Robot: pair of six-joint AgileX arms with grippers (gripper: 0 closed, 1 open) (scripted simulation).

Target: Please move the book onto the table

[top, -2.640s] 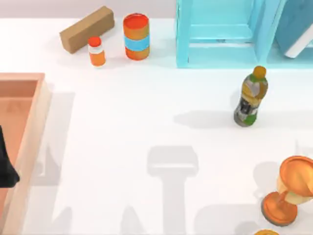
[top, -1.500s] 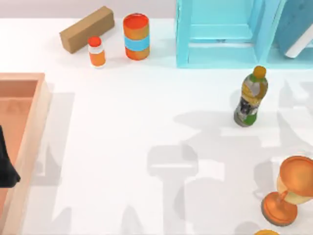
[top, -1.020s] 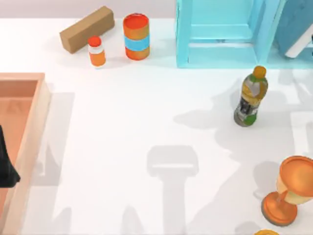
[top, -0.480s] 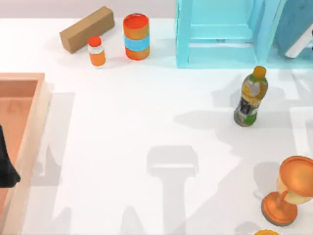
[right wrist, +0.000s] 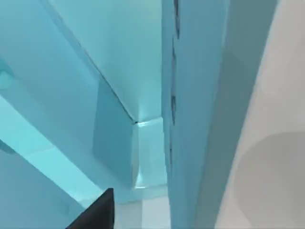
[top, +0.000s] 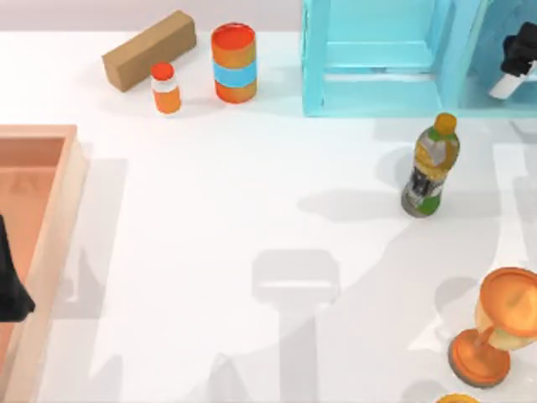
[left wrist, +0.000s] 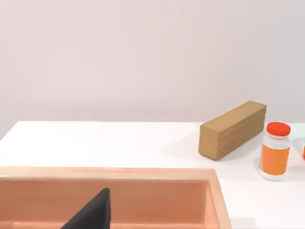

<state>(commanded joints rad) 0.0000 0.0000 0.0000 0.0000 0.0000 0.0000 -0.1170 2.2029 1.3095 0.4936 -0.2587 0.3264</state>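
Left claw (top: 10, 290) parked, cut off at near left over tray (top: 50, 235), grip unreadable; bottle (top: 430, 165) label illegible mid-desk (top: 252, 210); right claw (top: 520, 50) at far-right shelf (top: 377, 59) covering book (top: 506, 86), opening can't tell.

You're looking at a rendered simulation tabletop: plain white table (top: 210, 210), blank wall behind it, props scattered near the cyan shelf unit (top: 377, 59).

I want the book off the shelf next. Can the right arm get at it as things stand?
Probably yes. The right gripper is already at the book in the cyan shelf unit's right compartment, with nothing between them. The bottle stands clear, nearer the front.
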